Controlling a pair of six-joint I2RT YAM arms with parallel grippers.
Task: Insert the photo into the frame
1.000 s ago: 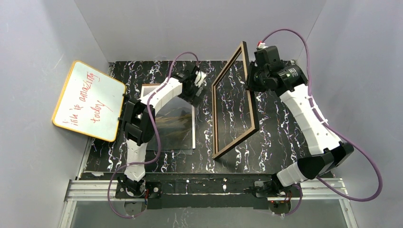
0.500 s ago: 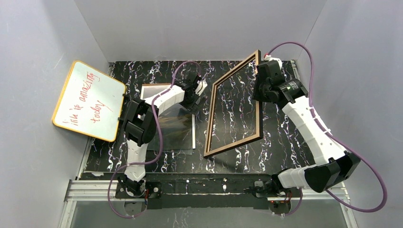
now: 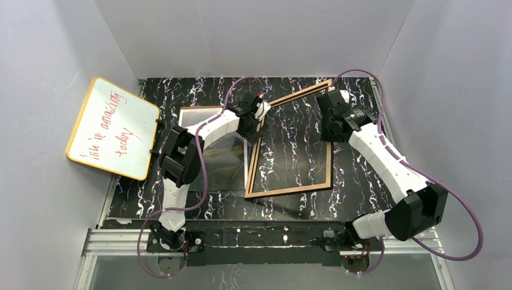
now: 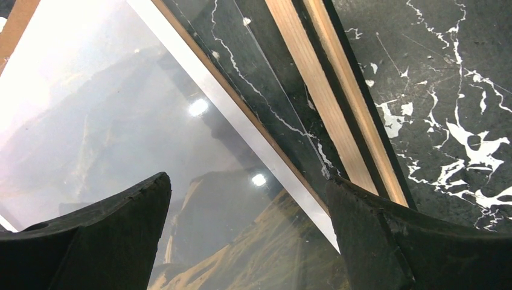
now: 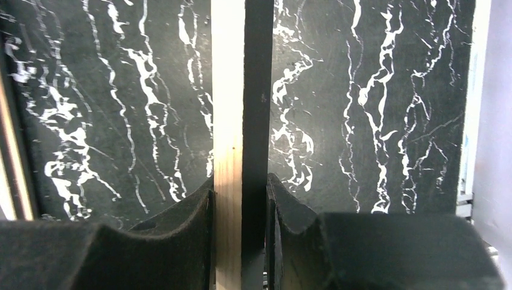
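Note:
The photo point(image 3: 220, 160), a mountain print with a white border, lies flat at the table's left centre under a clear plastic sheet point(image 4: 259, 72). The frame point(image 3: 290, 191) is tilted low over the table with its tan back up. Its left rail point(image 4: 326, 103) runs right beside the photo's point(image 4: 121, 139) right edge. My right gripper point(image 3: 330, 124) is shut on the frame's right rail point(image 5: 238, 90), and the pads press both faces point(image 5: 238, 193). Over the photo's right edge my left gripper point(image 3: 256, 119) hovers open point(image 4: 247, 187), holding nothing.
A yellow-edged whiteboard point(image 3: 112, 127) with red writing leans against the left wall. A brown backing board point(image 3: 192, 110) peeks out behind the photo. The black marbled table point(image 3: 356, 175) is boxed in by grey walls at the left, back and right.
The right arm has swung the frame down from standing on edge to a lower tilt, its left rail now beside the photo. The left gripper has shifted slightly and stays open.

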